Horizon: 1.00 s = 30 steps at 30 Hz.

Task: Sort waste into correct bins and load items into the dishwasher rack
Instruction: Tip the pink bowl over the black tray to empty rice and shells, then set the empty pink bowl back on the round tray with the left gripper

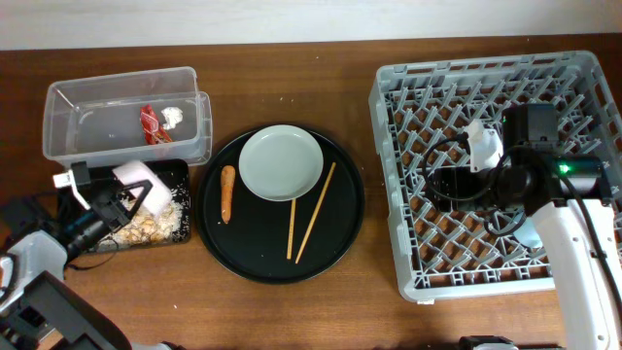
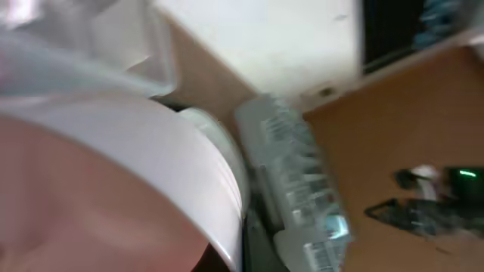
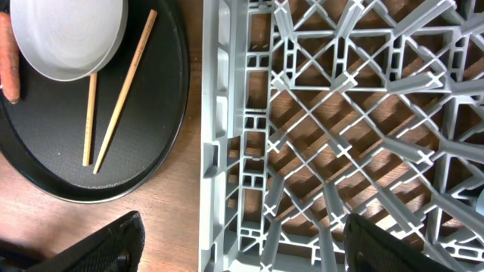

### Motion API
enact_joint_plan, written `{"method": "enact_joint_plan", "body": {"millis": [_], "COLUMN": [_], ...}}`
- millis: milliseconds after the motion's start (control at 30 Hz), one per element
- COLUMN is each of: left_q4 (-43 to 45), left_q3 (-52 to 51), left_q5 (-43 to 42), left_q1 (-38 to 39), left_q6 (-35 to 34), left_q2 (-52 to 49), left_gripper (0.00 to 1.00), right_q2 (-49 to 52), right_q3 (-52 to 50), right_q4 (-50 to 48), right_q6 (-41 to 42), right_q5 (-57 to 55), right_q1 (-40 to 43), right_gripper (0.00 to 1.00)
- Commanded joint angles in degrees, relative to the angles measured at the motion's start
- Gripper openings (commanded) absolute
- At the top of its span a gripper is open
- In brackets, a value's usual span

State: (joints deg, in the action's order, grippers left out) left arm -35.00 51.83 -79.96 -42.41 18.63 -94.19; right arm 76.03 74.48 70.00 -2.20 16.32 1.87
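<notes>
- While I watch from overhead, the left pincer (image 1: 119,202) is clamped on the small pale bowl (image 1: 139,181). It holds the bowl tilted over the shallow black tray (image 1: 181,171) near the left edge of the bench (image 1: 292,311).
- Beige rice scraps (image 1: 146,228) lie in that tray, just below the bowl.
- My left wrist view is blurred; the bowl's pale wall fills most of it.
- The clear tub (image 1: 68,107) sits at the far-left corner, just beyond the black tray. It contains the red wrapper (image 1: 151,122) and the white tissue (image 1: 173,116).
- The round black tray (image 1: 253,243) at mid-bench carries the grey-green plate (image 1: 281,163). The carrot (image 1: 226,192) lies left of the plate, and the chopsticks (image 1: 314,216) lie at the plate's near-right rim.
- The right pincer (image 3: 242,227) hangs over the dishwasher rack (image 1: 389,146) by the right edge, near the rack's left wall, with its fingers spread wide apart.
</notes>
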Motion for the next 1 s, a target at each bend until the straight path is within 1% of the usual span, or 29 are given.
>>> {"method": "enact_joint_plan", "body": {"millis": [0, 233, 333, 400, 467, 500, 567, 600, 633, 667, 700, 767, 800, 867, 933, 967], "left_q4": [1.3, 1.4, -0.9, -1.3, -1.3, -1.0, -0.8, -0.3, -0.2, -0.2, -0.2, -0.4, -0.4, -0.1, 0.1, 0.3], "left_q3": [-0.1, -0.1, -0.1, -0.1, -0.1, 0.0, 0.5, 0.5, 0.5, 0.5, 0.5, 0.4, 0.4, 0.4, 0.4, 0.4], "left_q5": [-4.5, -4.2, -5.4, -8.2, -8.2, -5.5, 5.8, 13.2, 22.5, 28.4, 37.5, 49.8, 52.8, 55.1, 57.3, 57.3], "left_q1": [-0.6, -0.8, -0.1, 4.0, 11.3, 16.6, 25.6, 29.9, 35.4, 39.1, 44.7, 52.4, 56.7, 63.0, 66.6, 67.7], "left_q6": [3.0, 2.6, 2.6, 2.6, 2.6, 2.6, 1.2, -1.5, -4.3, -6.0, -8.1, -12.2, -12.8, -12.8, -13.1, -13.4], "left_q2": [0.3, 0.3, 0.3, 0.3, 1.4, 2.0, 2.1, 2.1, 2.1, 2.1, 2.1, 2.1, 2.1, 2.1, 2.1, 2.1], "left_gripper": [0.0, 0.0, 0.0, 0.0, 0.0, 0.0, 0.0, 0.0, 0.0, 0.0, 0.0, 0.0, 0.0, 0.0, 0.01, 0.04], "right_q2": [0.0, 0.0, 0.0, 0.0, 0.0, 0.0, 0.0, 0.0, 0.0, 0.0, 0.0, 0.0, 0.0, 0.0, 0.0, 0.0], "right_q3": [0.7, 0.7, 0.7, 0.7, 0.7, 0.7, 0.7, 0.7, 0.7, 0.7, 0.7, 0.7, 0.7, 0.7, 0.7, 0.7], "right_q4": [0.5, 0.5, 0.5, 0.5, 0.5, 0.4, 0.4, 0.4, 0.4, 0.4, 0.4, 0.4, 0.4, 0.3, 0.3, 0.3], "right_q6": [-0.4, -0.4, -0.4, -0.4, -0.4, -0.4, -0.4, -0.4, -0.4, -0.4, -0.4, -0.4, -0.4, -0.4, -0.4, -0.4], "right_q5": [-0.5, -0.5, -0.5, -0.5, -0.5, -0.5, -0.5, -0.5, -0.5, -0.5, -0.5, -0.5, -0.5, -0.5, -0.5, -0.5], "right_q1": [-0.3, -0.3, -0.3, -0.3, -0.3, -0.3, -0.3, -0.3, -0.3, -0.3, -0.3, -0.3, -0.3, -0.3, -0.3, -0.3], "right_gripper": [0.83, 0.83, 0.83, 0.83, 0.84, 0.84, 0.84, 0.83, 0.84, 0.83, 0.83, 0.83, 0.84, 0.84, 0.84, 0.84]}}
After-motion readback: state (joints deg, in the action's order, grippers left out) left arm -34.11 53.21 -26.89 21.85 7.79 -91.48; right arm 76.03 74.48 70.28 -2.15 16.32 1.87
